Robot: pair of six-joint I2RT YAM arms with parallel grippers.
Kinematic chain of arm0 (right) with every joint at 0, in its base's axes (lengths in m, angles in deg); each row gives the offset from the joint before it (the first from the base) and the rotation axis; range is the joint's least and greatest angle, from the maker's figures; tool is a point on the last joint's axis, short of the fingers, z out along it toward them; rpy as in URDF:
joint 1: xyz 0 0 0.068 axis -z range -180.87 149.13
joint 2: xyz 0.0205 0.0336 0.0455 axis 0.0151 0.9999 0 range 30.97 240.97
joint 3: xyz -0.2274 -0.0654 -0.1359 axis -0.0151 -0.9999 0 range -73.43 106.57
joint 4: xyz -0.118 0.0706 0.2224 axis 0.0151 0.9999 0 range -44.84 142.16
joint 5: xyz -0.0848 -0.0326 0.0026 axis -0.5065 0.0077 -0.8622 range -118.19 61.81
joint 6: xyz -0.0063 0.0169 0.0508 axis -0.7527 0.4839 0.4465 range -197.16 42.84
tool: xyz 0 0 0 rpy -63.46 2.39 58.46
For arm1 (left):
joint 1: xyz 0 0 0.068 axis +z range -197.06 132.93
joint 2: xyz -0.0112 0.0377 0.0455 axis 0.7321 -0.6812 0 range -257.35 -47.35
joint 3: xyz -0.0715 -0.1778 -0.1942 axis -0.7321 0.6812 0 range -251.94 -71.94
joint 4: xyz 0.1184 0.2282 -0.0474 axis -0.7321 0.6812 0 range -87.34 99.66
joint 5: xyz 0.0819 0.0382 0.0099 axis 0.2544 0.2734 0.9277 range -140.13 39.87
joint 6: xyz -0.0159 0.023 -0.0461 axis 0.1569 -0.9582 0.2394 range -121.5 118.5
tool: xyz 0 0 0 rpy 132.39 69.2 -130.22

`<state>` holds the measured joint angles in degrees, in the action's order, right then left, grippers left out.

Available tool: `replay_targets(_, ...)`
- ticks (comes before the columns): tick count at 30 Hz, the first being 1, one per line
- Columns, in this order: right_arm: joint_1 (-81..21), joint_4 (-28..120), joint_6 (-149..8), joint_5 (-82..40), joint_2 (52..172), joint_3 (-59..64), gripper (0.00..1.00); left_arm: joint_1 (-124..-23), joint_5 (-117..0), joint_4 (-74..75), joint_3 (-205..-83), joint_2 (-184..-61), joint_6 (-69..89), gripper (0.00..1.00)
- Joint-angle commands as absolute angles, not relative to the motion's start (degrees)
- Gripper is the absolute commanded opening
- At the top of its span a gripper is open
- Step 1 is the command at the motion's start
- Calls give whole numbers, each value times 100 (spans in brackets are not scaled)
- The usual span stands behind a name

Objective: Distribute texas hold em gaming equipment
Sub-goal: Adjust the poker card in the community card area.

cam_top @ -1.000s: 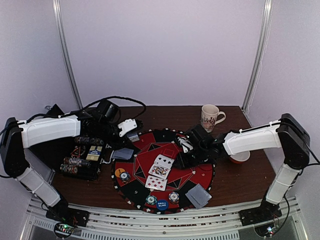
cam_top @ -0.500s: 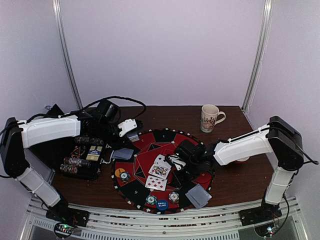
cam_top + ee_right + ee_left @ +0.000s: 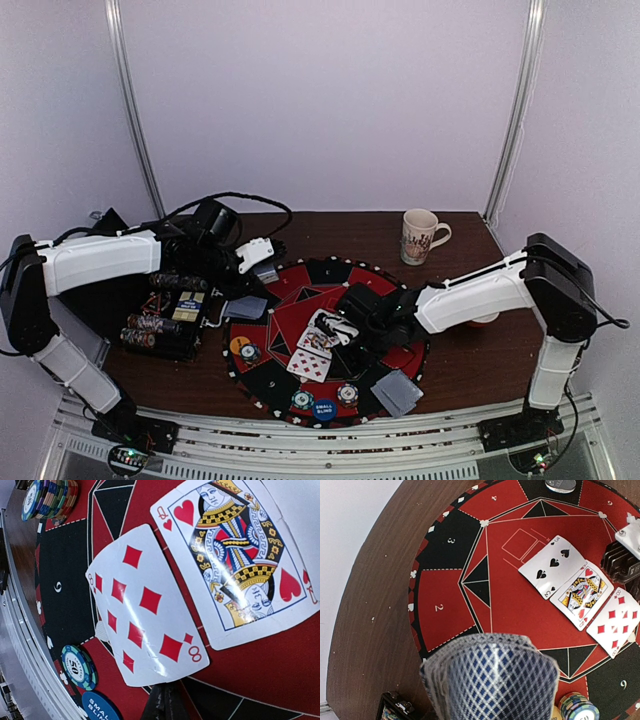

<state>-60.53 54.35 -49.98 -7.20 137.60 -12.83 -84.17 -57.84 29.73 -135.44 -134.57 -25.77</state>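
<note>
right gripper [image 3: 162,705] shut, empty, at the eight of diamonds [image 3: 142,607] edge, centre of the mat [image 3: 445,605]; left gripper [image 3: 246,292] looks clamped on the fanned deck [image 3: 490,680]; cards likely thin, slick, floppy, so pinch an edge.

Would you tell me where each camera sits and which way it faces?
Top external: above, behind the bases, looking down on the mat; both arms show.
Left wrist: looks down past a held fan of cards; fingers hidden.
Right wrist: low, facing the eight of diamonds; shut right tool shows.
Wrist views share the queen of hearts.
</note>
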Motion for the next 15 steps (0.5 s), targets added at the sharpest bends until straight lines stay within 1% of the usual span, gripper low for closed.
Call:
replay_targets(1,-6110,5575,-5057,-660,13893,-1203,0,-8405,-5799,2789,-13583,-13427,-2535,33)
replay_targets(9,-6110,5708,-5175,-676,13823,-1109,0,-8407,-5800,2791,-13583,-13421,-2537,33)
replay_targets(15,-5876,5822,-5406,-403,13207,-1037,0,-8406,-5817,2789,-13588,-13423,-2540,33)
